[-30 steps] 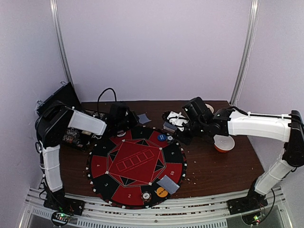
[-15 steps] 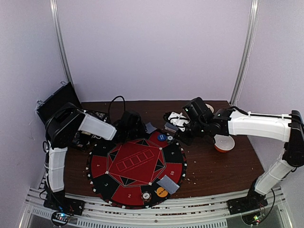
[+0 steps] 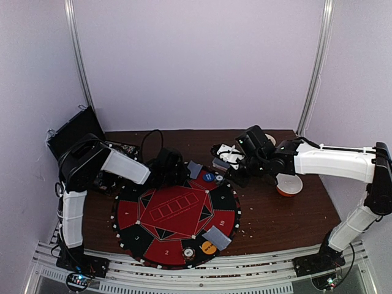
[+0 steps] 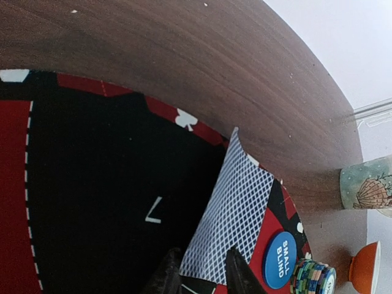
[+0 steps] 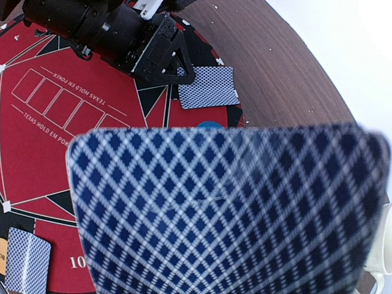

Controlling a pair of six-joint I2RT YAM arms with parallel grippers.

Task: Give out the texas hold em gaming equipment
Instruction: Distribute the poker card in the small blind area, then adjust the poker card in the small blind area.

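Cardstock this thin is light, slick and bendy, so we'd pinch an edge. Our left gripper (image 4: 205, 272) has its fingers parted around the dealt card (image 4: 229, 214), which lies on the mat's (image 3: 174, 211) far rim. Our right gripper (image 3: 233, 162) is clenched on the deck of cards.

The blue button (image 4: 278, 260) read "SMALL BLIND"; the red mat (image 5: 37, 147) read "TEXAS HOLD EM" and "10"

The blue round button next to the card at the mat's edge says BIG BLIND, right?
Not quite. The blue round button next to the card at the mat's edge says SMALL BLIND, not BIG BLIND. The left wrist view shows the words.
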